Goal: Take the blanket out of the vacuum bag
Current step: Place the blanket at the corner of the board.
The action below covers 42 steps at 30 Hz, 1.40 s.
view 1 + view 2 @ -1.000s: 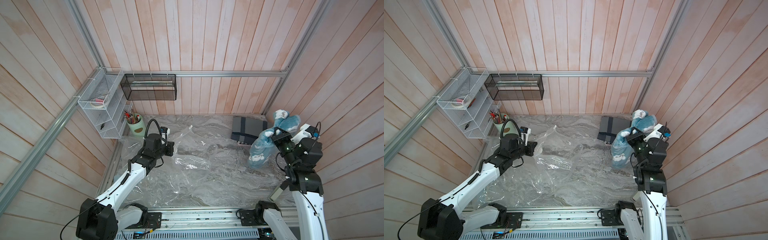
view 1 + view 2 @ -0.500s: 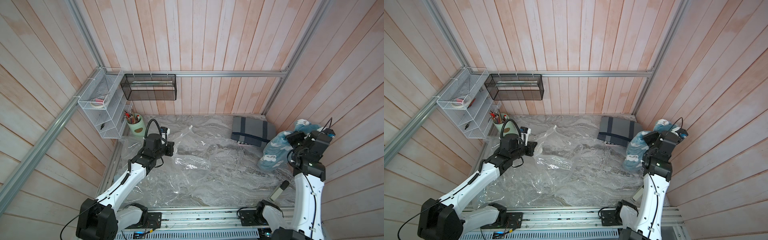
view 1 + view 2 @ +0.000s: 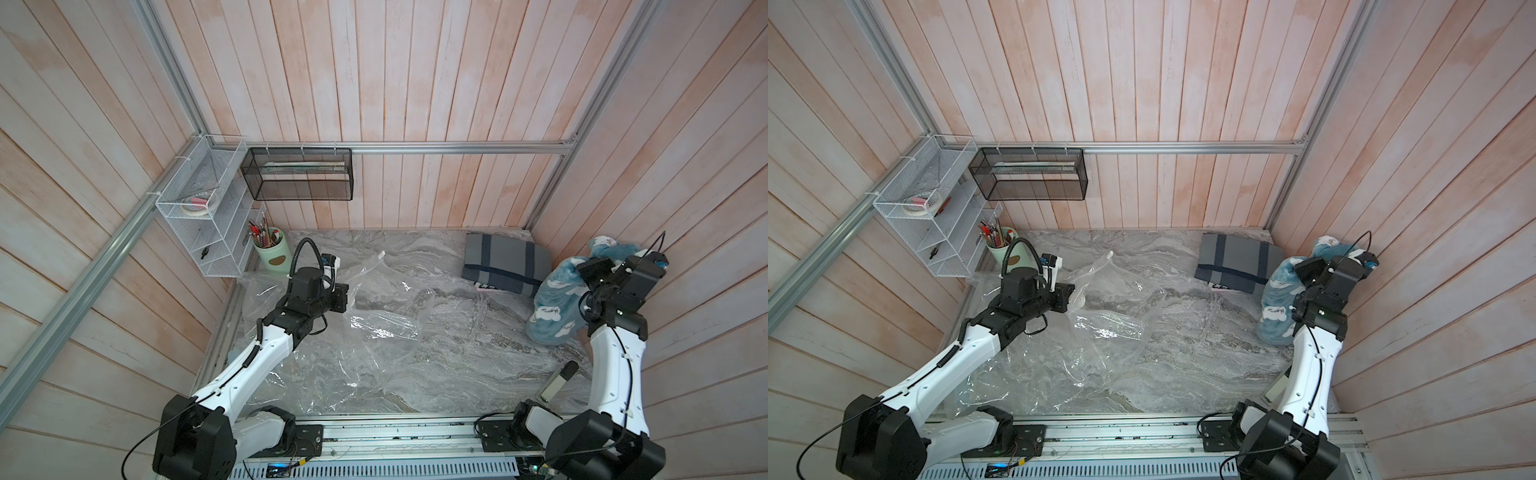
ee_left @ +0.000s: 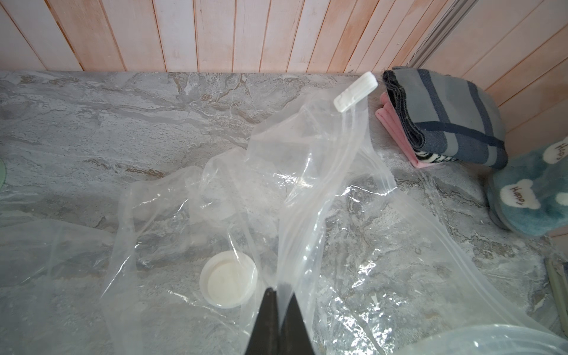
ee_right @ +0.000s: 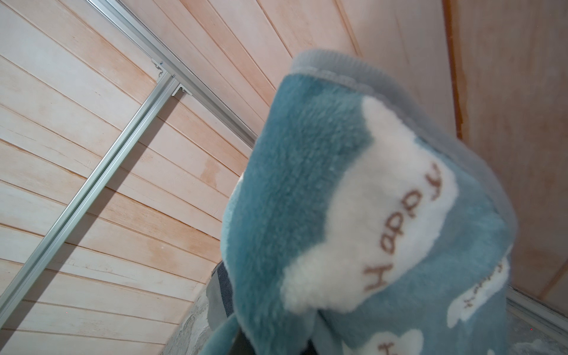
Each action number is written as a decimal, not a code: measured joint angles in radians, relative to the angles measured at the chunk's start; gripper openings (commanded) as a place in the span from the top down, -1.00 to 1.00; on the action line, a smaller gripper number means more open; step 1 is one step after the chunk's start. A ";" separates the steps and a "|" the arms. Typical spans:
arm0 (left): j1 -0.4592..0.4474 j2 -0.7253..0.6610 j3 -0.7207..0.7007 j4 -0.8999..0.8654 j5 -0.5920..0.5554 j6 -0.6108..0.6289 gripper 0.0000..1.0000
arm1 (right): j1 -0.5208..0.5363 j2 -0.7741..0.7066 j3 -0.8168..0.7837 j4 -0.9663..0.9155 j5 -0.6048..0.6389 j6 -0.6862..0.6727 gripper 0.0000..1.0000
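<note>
Slip risk — heavy blanket (image 3: 552, 303), far right, hanging from clamped right gripper (image 3: 600, 262) by thin bite; left gripper (image 4: 278, 295) pinched on vacuum bag (image 3: 374, 328) — tear if tugged.

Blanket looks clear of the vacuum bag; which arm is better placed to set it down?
Right. The right gripper holds the blue blanket up near the wall, outside the vacuum bag. The left gripper has its jaws shut on the bag's plastic, across the table.

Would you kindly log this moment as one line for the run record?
left gripper: shut on vacuum bag | right gripper: shut on blanket | blanket: out of bag | bag: empty, on table
</note>
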 measured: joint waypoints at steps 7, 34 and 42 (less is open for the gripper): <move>0.002 0.000 0.000 0.000 0.000 0.000 1.00 | 0.137 0.103 0.042 0.042 0.070 -0.077 1.00; 0.002 0.015 0.000 -0.001 -0.007 0.008 1.00 | 0.531 0.578 0.427 0.042 0.310 -0.359 1.00; 0.002 0.020 0.000 -0.001 -0.008 0.008 1.00 | 0.624 0.687 0.444 0.044 0.279 -0.387 1.00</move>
